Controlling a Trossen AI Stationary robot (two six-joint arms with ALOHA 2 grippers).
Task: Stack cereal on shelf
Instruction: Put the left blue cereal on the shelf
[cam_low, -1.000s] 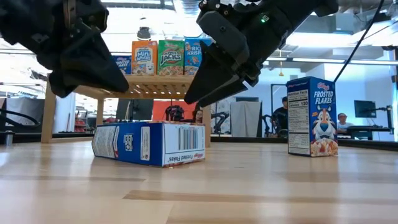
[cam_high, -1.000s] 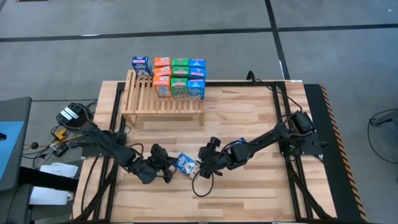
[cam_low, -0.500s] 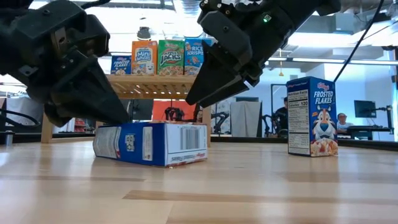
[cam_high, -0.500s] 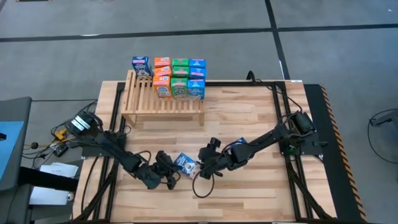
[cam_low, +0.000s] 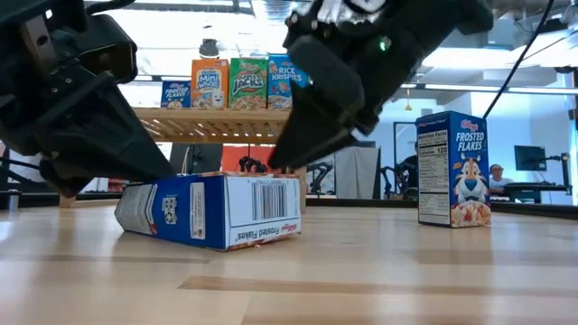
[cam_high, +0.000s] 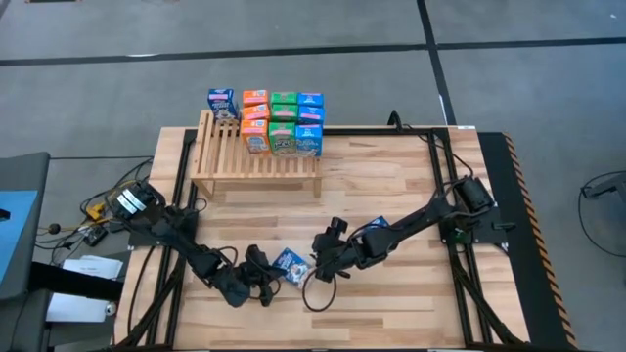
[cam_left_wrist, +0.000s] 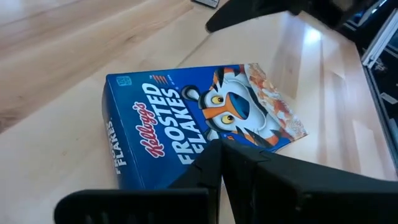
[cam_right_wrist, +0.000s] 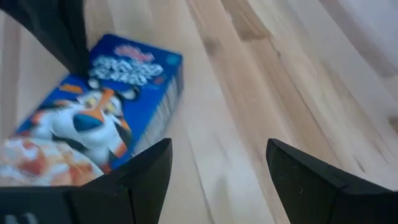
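A blue Frosted Flakes cereal box (cam_high: pixel 290 261) lies on its back on the plank table, printed front up (cam_left_wrist: pixel 186 134). My left gripper (cam_high: pixel 266 276) is shut, with its tip on that front. My right gripper (cam_high: pixel 315 269) is open and hangs just over the box's other end (cam_low: pixel 280 181). The light-wood shelf (cam_high: pixel 256 161) stands at the table's far edge. Several blue, green and orange cereal boxes (cam_high: pixel 282 122) stand stacked along its far side. My left gripper presses the tip of its shut fingers (cam_left_wrist: pixel 217 149) on the box's upturned front (cam_left_wrist: pixel 205 127), beside one long edge. It comes slanting down from the table's left side. The box lies on the table under it. My right gripper's fingers (cam_right_wrist: pixel 146 171) are close above the box; whether they touch it I cannot tell.
Another Frosted Flakes box (cam_low: pixel 454 169) stands upright on the table beside my right arm (cam_high: pixel 377 225). Black frame rails run along the table's left and right edges. Bare planks lie between the shelf and the grippers.
My left gripper has come down and toward the table's near edge onto the lying box. The box has slid a little toward the near left and turned slightly on the table.
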